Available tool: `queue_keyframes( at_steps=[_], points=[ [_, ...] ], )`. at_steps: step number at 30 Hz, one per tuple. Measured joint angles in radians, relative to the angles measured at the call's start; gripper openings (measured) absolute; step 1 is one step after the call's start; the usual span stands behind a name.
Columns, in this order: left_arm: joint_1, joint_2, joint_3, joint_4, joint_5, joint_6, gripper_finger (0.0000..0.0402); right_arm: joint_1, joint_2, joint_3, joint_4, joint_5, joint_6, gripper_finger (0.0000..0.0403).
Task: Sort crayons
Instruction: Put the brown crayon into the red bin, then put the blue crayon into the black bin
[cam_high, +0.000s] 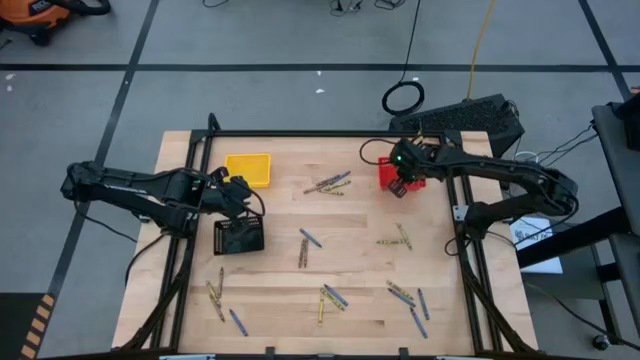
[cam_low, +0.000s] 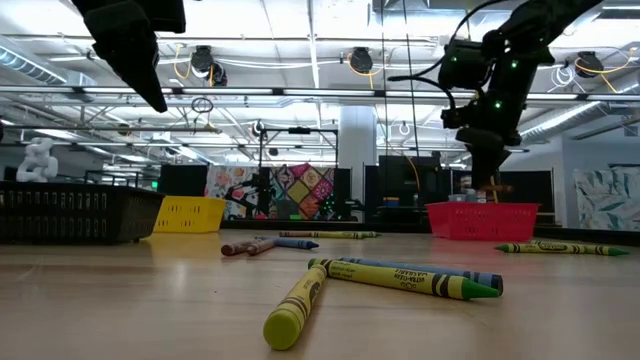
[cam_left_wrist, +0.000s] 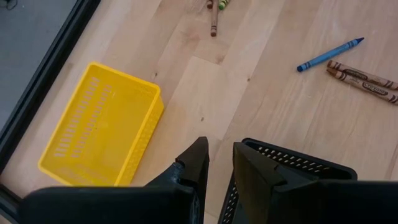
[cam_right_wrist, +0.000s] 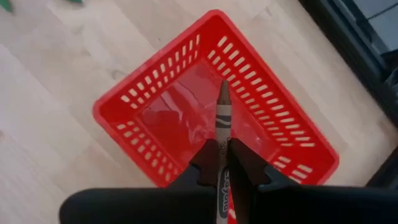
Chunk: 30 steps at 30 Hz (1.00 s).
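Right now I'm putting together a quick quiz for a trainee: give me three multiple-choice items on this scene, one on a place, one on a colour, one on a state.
1. Where is the right gripper?
A. Above the red basket
B. Above the yellow basket
C. Resting on the bare table

2. What colour is the basket beside the left gripper?
A. Red
B. Black
C. Green

3. How are the right gripper's fingers?
A. Wide open, holding nothing
B. Shut on a brown crayon
C. Shut on a blue crayon

Answers: 1 A, the right wrist view looks down into the red basket. 2 B, the left wrist view shows the black basket by its fingers. 3 B, the brown crayon sticks out between the closed fingers.
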Motion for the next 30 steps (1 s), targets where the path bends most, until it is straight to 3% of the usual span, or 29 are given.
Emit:
queue_keyframes(
  at_steps=[9,14,22,30],
  points=[
    [0.0,0.0,0.0,0.001,0.0,0.0,0.008,-0.023,0.081,0.0,0.008,-0.005,-0.096,0.0006],
    [0.0,0.0,0.0,0.001,0.0,0.0,0.008,-0.022,0.122,0.0,0.023,0.023,-0.117,0.0027],
    [0.0,0.0,0.0,0.001,0.0,0.0,0.008,-0.022,0.11,0.0,0.048,0.081,-0.117,0.0065],
    [0.0,0.0,0.0,0.001,0.0,0.0,0.008,-0.022,0.081,0.0,0.05,0.079,-0.097,0.007]
  ],
)
